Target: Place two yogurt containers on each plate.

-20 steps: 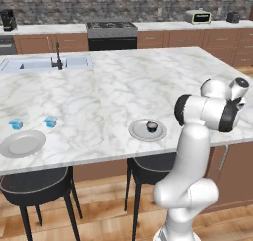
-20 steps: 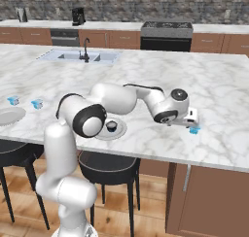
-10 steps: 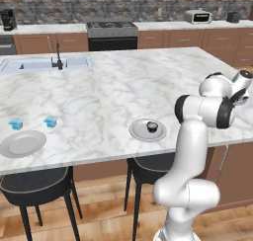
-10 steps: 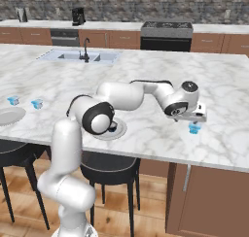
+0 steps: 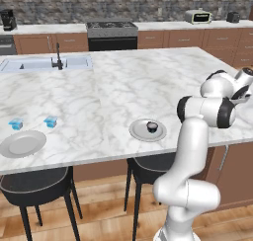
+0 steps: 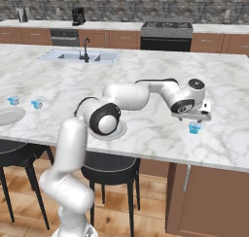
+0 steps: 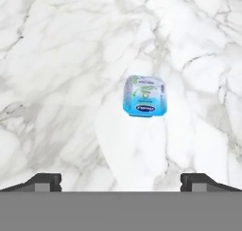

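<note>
Hand point(image 6: 193, 118) wide open, holding nothing, hovering just above a yogurt cup point(image 6: 195, 128) at right-center of right base view; hand view shows cup point(image 7: 144, 96) upright at frame center on marble surface point(image 7: 61, 59). Farther left: plate w/ dark object point(image 5: 147, 130), then 2 more cups point(image 5: 50, 121) point(image 5: 16, 123) near grey plate point(image 5: 22, 143) at left edge.

Two yogurt containers point(image 5: 16, 123) point(image 5: 50, 121) sit on the worktop point(image 5: 113, 87) just behind the left plate point(image 5: 22, 143). A third container point(image 6: 195, 128) lies far right of that plate, under the claw point(image 6: 192, 118).

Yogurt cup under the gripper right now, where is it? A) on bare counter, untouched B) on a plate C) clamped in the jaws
A: the yogurt cup sits on bare marble counter beneath the open gripper, jaws wide and clear of it.
</note>
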